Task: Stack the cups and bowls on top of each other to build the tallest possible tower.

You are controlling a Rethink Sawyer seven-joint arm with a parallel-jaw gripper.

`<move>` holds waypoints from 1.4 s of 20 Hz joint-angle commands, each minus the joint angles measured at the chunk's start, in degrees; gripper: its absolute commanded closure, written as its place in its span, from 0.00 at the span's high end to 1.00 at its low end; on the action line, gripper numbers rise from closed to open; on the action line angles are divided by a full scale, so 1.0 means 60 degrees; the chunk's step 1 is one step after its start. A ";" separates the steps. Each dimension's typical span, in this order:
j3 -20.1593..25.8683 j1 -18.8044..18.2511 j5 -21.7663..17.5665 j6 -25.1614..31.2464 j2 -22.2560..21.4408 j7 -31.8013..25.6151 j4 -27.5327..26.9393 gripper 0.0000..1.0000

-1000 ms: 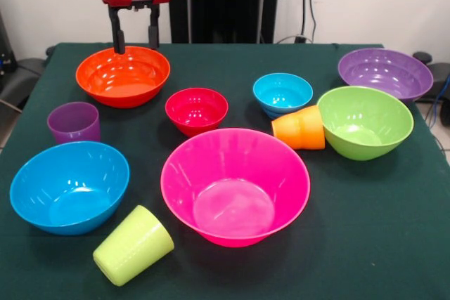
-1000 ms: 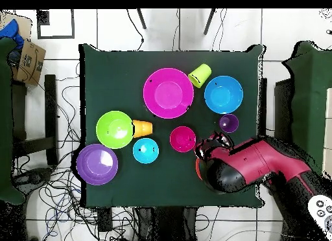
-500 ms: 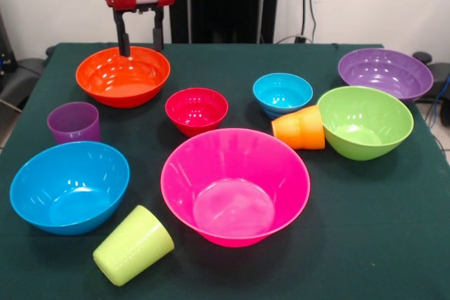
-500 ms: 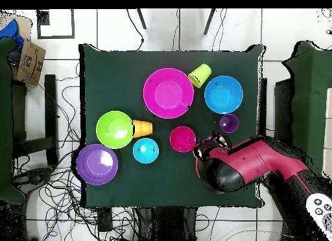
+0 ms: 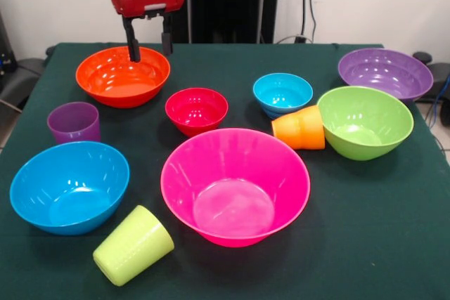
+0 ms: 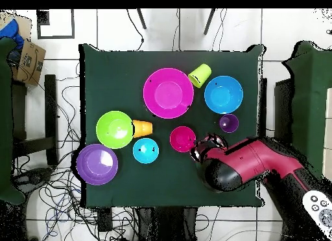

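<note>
No words, numbers or signs can be read anywhere here: the shiny plastic bowls and cups are plain, and so is the dark green table cloth (image 5: pixel 380 244). The brown cardboard box (image 6: pixel 29 62) on the floor may have marks, but they are too small to read

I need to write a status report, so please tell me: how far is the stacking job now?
Done: nothing is stacked yet; every bowl and cup sits apart on the table, and the lime green cup and the orange cup lie on their sides. In hand: the open, empty gripper hangs over the cloth beside the orange bowl. Left: the whole tower, including the pink bowl and the red bowl.
</note>
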 commanded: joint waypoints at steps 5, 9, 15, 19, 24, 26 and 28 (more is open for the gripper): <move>-0.0645 0.0201 -0.0077 0.0506 0.0591 -0.2137 0.0306 1.00; -0.0752 0.0244 -0.0162 0.0477 0.0747 -0.1998 0.0284 1.00; -0.0803 0.0268 -0.0192 0.0437 0.0727 -0.1931 0.0277 1.00; -0.0900 0.0307 -0.0136 0.0500 0.0795 -0.1876 0.0204 1.00; -0.1114 0.0373 -0.0376 0.0346 0.0917 -0.1730 0.0170 1.00; -0.1179 0.0363 -0.0459 0.0288 0.0923 -0.1684 0.0173 1.00; -0.1281 0.0391 -0.0517 0.0276 0.0901 -0.1537 0.0184 1.00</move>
